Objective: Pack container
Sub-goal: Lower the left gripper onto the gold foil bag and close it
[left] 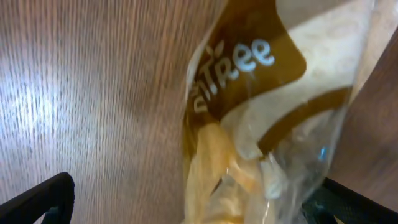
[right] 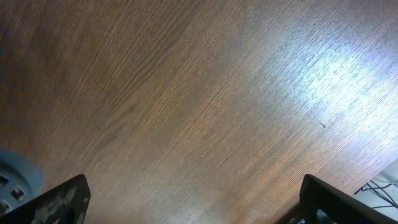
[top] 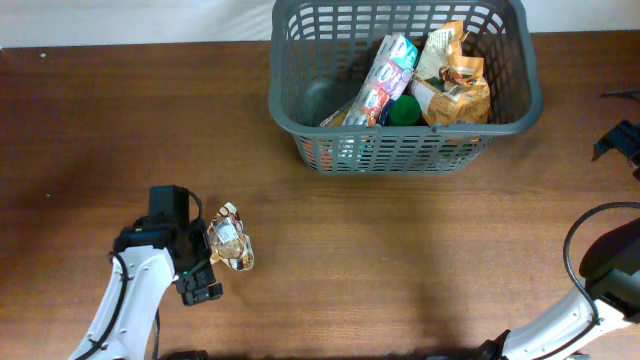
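The container (top: 405, 150), a dark grey slotted basket, stands at the back of the table. It holds several snack packets (top: 452, 75) and a green item (top: 404, 110). A crinkled clear and orange snack bag (top: 230, 243) lies on the wood at the front left. In the left wrist view this bag (left: 267, 118) lies close by the wide-apart fingers of my left gripper (left: 196, 208), which is open. My right gripper (right: 199, 205) is open above bare wood, with nothing between its fingers.
The brown wooden table (top: 400, 260) runs across the view. My right arm (top: 600, 290) and its cable sit at the front right corner. A grey rounded object (right: 15, 177) shows at the lower left of the right wrist view.
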You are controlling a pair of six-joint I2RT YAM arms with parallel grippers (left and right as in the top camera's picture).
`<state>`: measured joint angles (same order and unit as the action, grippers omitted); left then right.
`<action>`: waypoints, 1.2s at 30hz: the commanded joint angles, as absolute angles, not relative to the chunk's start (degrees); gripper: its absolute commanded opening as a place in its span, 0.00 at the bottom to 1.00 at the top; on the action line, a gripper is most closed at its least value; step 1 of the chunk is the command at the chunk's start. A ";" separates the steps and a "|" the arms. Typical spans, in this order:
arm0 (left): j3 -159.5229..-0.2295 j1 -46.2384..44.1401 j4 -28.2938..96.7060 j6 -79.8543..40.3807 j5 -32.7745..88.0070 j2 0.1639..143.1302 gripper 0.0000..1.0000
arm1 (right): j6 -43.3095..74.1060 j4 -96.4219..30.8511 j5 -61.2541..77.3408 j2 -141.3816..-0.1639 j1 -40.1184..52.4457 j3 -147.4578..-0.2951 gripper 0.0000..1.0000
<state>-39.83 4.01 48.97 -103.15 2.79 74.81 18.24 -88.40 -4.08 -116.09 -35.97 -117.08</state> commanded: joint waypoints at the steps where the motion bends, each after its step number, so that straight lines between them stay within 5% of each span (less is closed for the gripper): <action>1: -39.35 4.29 48.10 -104.14 -0.32 75.29 0.99 | 18.96 -88.44 -4.56 -115.87 -36.03 -116.77 0.99; 26: -39.35 4.29 34.65 -103.66 2.24 87.85 1.00 | 18.94 -88.44 -4.56 -115.87 -36.03 -116.77 0.99; 29: -39.35 4.29 34.63 -103.66 3.31 87.85 0.70 | 18.94 -88.44 -4.56 -115.87 -36.01 -116.77 0.99; 34: -39.35 4.29 32.86 -103.63 5.04 87.85 0.02 | 18.94 -88.44 -4.56 -115.87 -36.03 -116.77 0.99; 36: -39.38 4.29 30.94 -102.17 6.09 87.85 0.02 | 18.96 -88.44 -4.56 -115.87 -36.03 -116.77 0.99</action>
